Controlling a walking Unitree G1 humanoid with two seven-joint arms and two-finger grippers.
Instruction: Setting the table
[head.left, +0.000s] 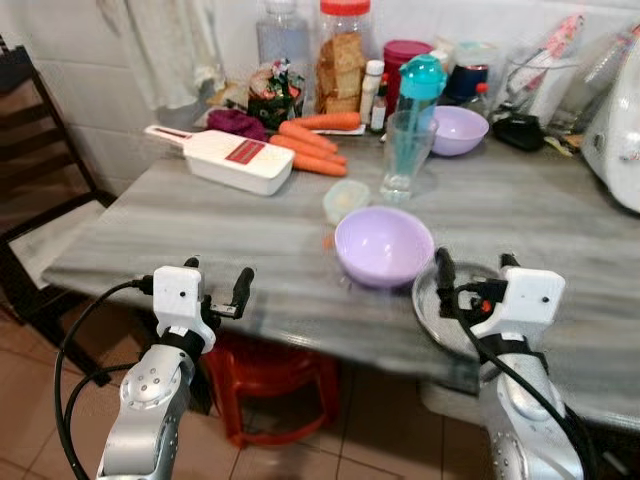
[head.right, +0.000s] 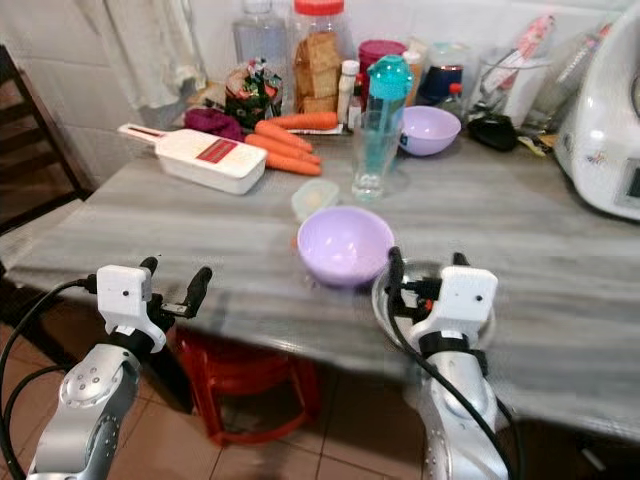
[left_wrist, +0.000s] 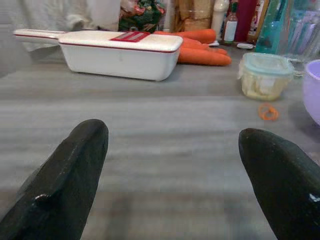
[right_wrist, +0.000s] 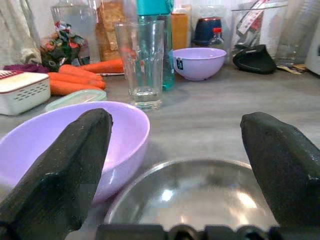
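Note:
A large purple bowl (head.left: 384, 245) sits near the front of the grey table (head.left: 200, 230). Right beside it lies a steel plate (right_wrist: 195, 195), partly hidden behind my right gripper (head.left: 475, 265), which hovers open well above the plate. My left gripper (head.left: 217, 275) is open with nothing in it at the table's front edge, well left of the bowl. Behind the bowl stand a clear glass (head.left: 407, 152) and a small lidded container (head.left: 346, 200). A second purple bowl (head.left: 458, 130) is further back.
A white slicer box (head.left: 235, 160) and carrots (head.left: 315, 145) lie at the back left. Jars and bottles (head.left: 343, 55) line the wall. A white appliance (head.left: 620, 130) stands at the right. A dark chair (head.left: 30, 150) stands to the left, a red stool (head.left: 270, 380) under the table.

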